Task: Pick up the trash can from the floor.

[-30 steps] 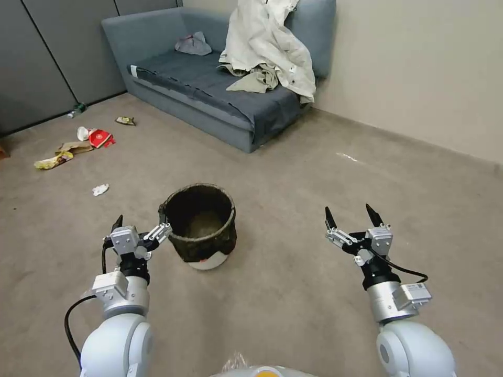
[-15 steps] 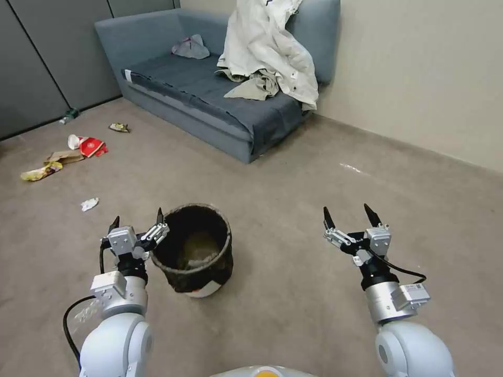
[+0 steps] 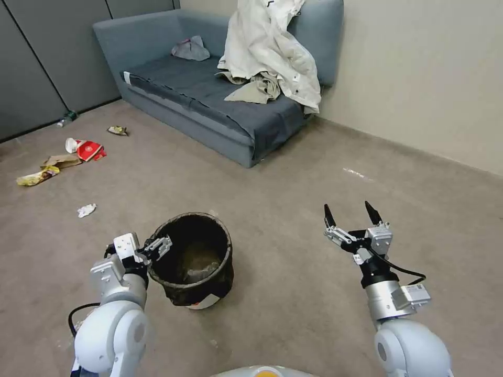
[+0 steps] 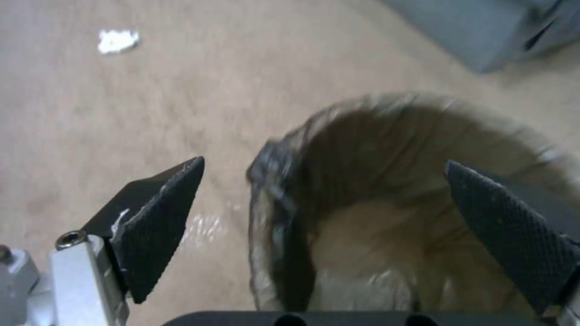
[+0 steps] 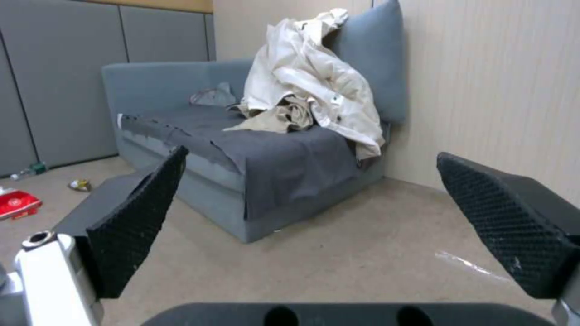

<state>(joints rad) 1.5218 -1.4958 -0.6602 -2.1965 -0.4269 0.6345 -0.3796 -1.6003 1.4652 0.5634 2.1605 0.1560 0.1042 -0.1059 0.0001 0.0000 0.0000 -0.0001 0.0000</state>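
No readable text from my feed. Red wrapper (image 3: 90, 151) on the floor (image 3: 293, 199) has print, too small to read; trash can (image 3: 191, 259) shows no legible label.

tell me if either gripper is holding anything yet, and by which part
Nothing is held. The left gripper is open, its fingers straddling the trash can rim, one outside, one inside. The right gripper is open over bare floor.

The trash can (image 3: 193, 262) stands upright on the floor (image 3: 293, 293), a flat beige-brown carpet with faint scuffs. It is small and round, white at the base with a small red mark low on its side. A dark bag lines it and folds over the rim (image 4: 275, 181). Some pale crumpled contents lie at the bottom.
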